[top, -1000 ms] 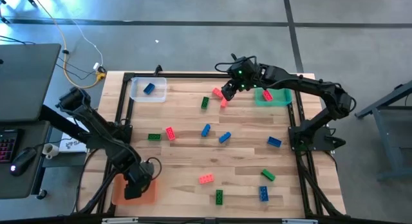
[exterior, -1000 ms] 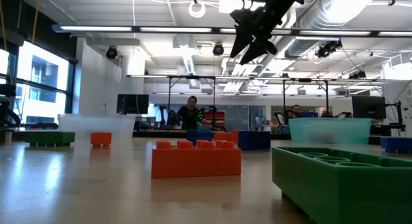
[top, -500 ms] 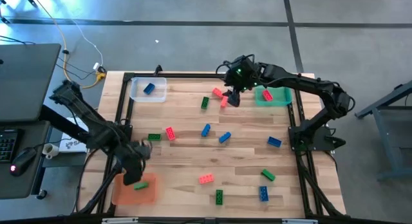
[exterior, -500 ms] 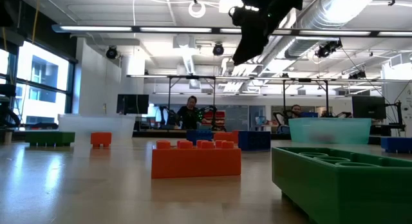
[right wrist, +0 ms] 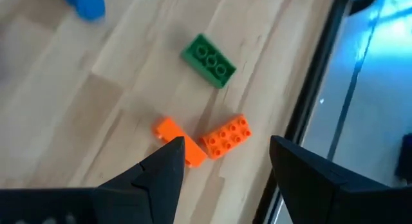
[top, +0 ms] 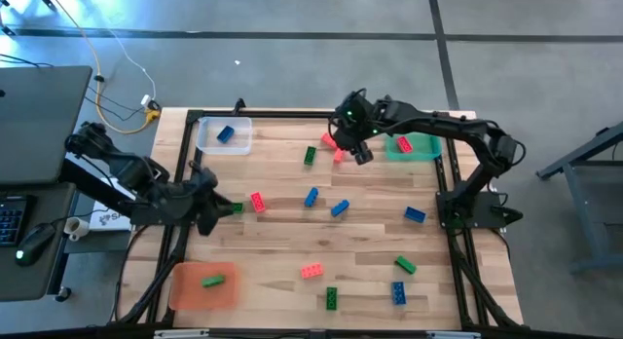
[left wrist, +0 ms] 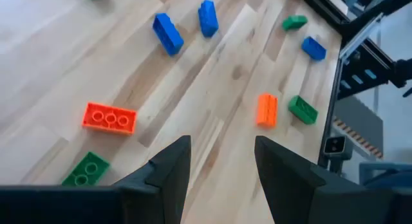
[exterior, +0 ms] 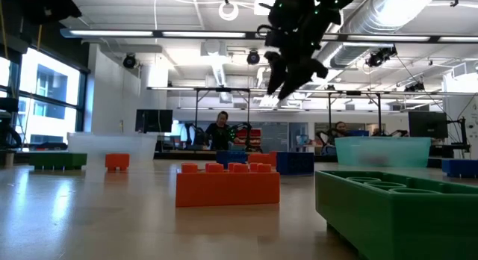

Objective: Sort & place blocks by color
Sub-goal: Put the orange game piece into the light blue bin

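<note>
Studded blocks in red-orange, blue and green lie scattered flat on the wooden table. My left gripper is open and hovers over the table's left side, beside a green block and a red-orange block. My right gripper is open, in the air near the far edge, over two red-orange blocks next to a green block.
A clear tray at the far left holds a blue block. A green tray at the far right holds a red-orange one. An orange tray at the near left holds a green block. More blocks lie across the middle and near right.
My left gripper has risen from the orange tray and moved toward the far edge, to beside the green and red-orange blocks; a green block now shows lying in that tray. My right gripper has turned and come down a little over the two red-orange blocks.
</note>
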Available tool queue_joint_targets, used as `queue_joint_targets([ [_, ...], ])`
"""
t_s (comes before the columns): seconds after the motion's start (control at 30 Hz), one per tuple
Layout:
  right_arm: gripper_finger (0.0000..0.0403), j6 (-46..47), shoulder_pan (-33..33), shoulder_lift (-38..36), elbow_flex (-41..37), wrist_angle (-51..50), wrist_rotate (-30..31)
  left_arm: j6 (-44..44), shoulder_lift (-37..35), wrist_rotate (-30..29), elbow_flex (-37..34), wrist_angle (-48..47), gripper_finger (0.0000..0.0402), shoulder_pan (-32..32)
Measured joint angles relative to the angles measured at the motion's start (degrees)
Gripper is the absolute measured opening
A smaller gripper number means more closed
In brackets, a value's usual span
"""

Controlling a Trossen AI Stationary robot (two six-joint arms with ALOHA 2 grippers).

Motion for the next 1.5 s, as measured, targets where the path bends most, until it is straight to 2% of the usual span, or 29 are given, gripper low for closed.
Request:
queue_joint_targets([
  [0.17,0.0215,-4.4,0.0,4.0,0.0,-0.7,0.1,0.7,-0.1,-0.2,0.0,0.2,0.0160,0.1],
  [0.57,0.0215,-7.8,0.0,11.9,0.0,-0.5,2.5,1.8,0.5,-0.2,0.0,0.2,0.0160,0.1],
  [1.03,0.0215,-16.8,0.0,15.6,0.0,1.5,3.9,0.2,0.5,-0.1,0.0,0.2,0.0160,0.1],
  [1.5,0.0215,-18.6,0.0,19.4,0.0,3.7,5.4,0.1,0.5,-0.1,0.0,0.2,0.0160,0.1],
])
